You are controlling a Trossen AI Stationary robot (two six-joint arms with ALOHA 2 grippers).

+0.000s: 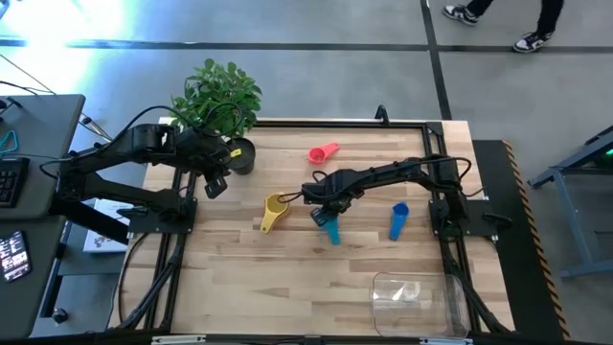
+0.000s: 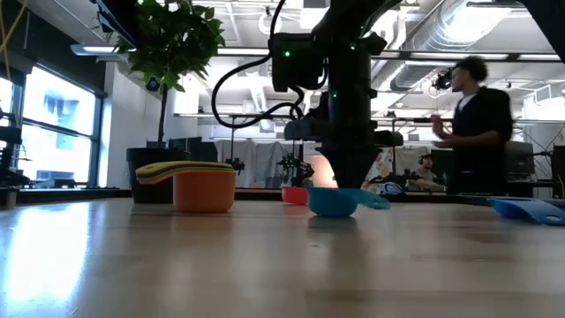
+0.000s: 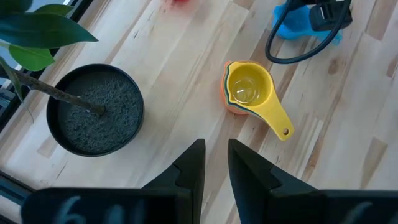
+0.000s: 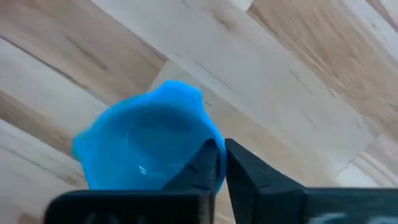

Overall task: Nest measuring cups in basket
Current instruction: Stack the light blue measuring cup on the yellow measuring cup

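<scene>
A light-blue measuring cup (image 1: 331,230) (image 2: 334,201) sits on the table at mid-table, and my right gripper (image 1: 324,209) (image 4: 222,158) is shut on it from above. A yellow cup nested in an orange one (image 1: 275,206) (image 3: 249,90) stands to its left. A pink cup (image 1: 323,151) lies farther back and a darker blue cup (image 1: 398,220) lies to the right. The clear basket (image 1: 417,297) stands at the near right edge. My left gripper (image 1: 215,184) (image 3: 216,155) hovers slightly open beside the plant pot, touching nothing. My right gripper holds the light-blue cup by the wall of its bowl at the rim (image 4: 210,142). One finger (image 4: 202,168) is inside the bowl and the other outside. The fingers come from above, pointing down. The cup's underside (image 2: 334,213) rests on the table, and its handle (image 2: 375,201) sticks out level.
A dark plant pot (image 1: 239,155) (image 3: 93,109) with a leafy plant stands at the far left of the table, close to my left gripper. Bare wood lies between the cups and the basket. A person (image 2: 477,124) stands in the room behind the table.
</scene>
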